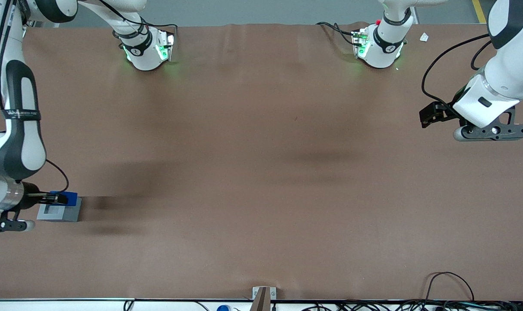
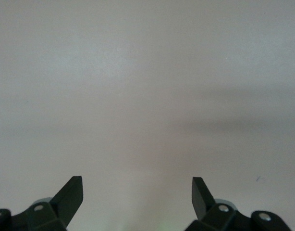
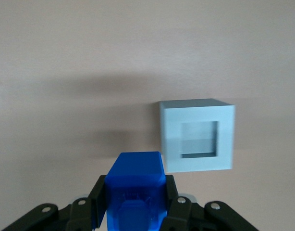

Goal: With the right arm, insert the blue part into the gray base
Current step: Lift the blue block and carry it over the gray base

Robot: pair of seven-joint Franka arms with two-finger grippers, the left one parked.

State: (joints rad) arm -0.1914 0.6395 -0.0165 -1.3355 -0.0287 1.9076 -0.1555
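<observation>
My right gripper (image 1: 59, 198) hangs at the working arm's end of the table, shut on the blue part (image 1: 70, 198), which it holds above the table. In the right wrist view the blue part (image 3: 135, 185) fills the space between the black fingers (image 3: 99, 195), both pressed against its sides. The gray base (image 1: 61, 211) rests on the brown table just below the gripper and slightly nearer the front camera. Its square recess (image 3: 199, 139) faces up and is empty. The blue part is beside the gray base (image 3: 196, 135), not over the recess.
The brown table surface (image 1: 261, 172) stretches toward the parked arm's end. Two arm bases (image 1: 147, 47) stand at the table edge farthest from the front camera. Cables (image 1: 451, 285) and a small bracket (image 1: 263, 296) lie at the nearest edge.
</observation>
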